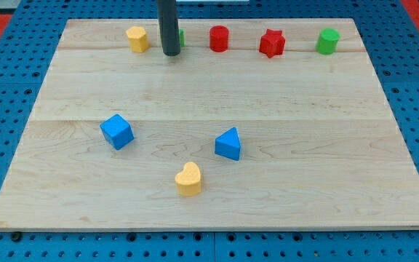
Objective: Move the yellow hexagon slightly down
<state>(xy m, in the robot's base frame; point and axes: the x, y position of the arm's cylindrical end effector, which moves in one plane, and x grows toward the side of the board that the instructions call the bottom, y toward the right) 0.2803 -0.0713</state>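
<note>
The yellow hexagon [137, 38] sits near the board's top edge at the view's upper left. My tip [170, 54] stands just to the right of it and slightly lower, a small gap apart. The rod hides most of a green block [181, 37] right behind it; its shape cannot be made out.
Along the top edge to the right are a red cylinder [219, 38], a red star [272, 43] and a green cylinder. Lower down are a blue cube [116, 132], a blue triangle [228, 144] and a yellow heart [188, 179]. The wooden board [304, 109] lies on a blue pegboard.
</note>
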